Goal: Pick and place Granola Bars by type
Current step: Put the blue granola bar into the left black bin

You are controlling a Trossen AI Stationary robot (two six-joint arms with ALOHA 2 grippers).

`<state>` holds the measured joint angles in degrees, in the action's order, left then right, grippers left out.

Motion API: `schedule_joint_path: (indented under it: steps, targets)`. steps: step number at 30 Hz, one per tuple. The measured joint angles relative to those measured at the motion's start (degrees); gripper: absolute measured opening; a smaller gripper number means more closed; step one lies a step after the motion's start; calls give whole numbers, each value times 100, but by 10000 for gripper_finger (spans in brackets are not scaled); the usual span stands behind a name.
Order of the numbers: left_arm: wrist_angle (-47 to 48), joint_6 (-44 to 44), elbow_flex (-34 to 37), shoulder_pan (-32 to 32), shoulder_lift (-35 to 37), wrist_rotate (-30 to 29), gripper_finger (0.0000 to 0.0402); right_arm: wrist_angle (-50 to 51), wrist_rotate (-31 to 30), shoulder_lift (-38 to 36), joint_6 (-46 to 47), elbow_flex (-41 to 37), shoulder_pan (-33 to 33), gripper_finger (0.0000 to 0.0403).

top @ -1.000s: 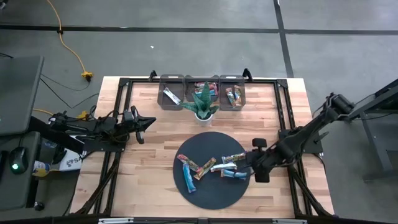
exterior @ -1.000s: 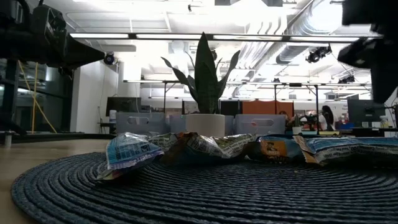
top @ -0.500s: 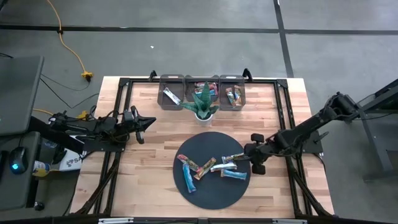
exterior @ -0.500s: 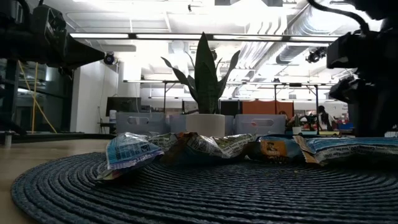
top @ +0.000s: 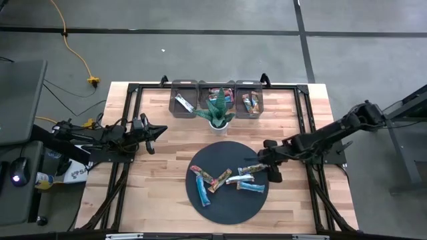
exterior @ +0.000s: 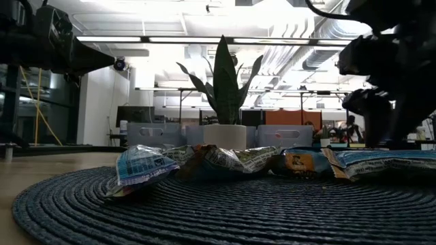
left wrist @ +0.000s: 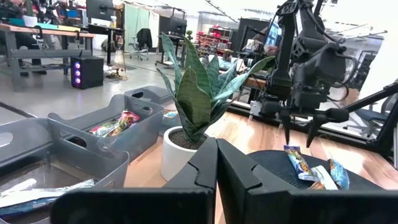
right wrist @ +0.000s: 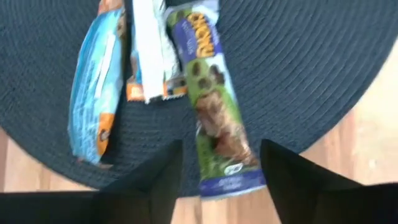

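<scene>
right gripper (right wrist: 217,180) open and empty, straddling the green bar (right wrist: 214,106) at the mat's (top: 227,207) right edge; risk: also snagging the adjacent white bar (right wrist: 148,53).

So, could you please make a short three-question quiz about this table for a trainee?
1. True or false: the right gripper holds a bar.
2. The purple bar lies on: A) the round mat B) a bin C) bare wood.
3. Fill in: the plant stands in front of the ___ bin.

Key: 1 false, its fingers are open with the bar lying between them; 2 A; 3 middle.
</scene>
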<state>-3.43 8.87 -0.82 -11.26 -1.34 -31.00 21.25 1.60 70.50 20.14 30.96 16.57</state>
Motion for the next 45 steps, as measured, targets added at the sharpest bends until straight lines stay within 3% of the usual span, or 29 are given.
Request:
schedule_joint_path:
  steps: [6, 13, 24, 45]
  targets:
    - [-1, 0, 2, 0, 0, 0, 1, -218, -13, 0, -651, 2, -218, 255]
    - [-1, 1, 0, 2, 0, 0, 1, -270, -114, 2, -1597, 4, -235, 262]
    - [1, 0, 0, -1, 0, 0, 1, -295, -275, 57, -1615, 4, -235, 262]
    - [0, 0, 0, -1, -2, 2, 1, -1669, -79, 1493, -1436, 28, -154, 262]
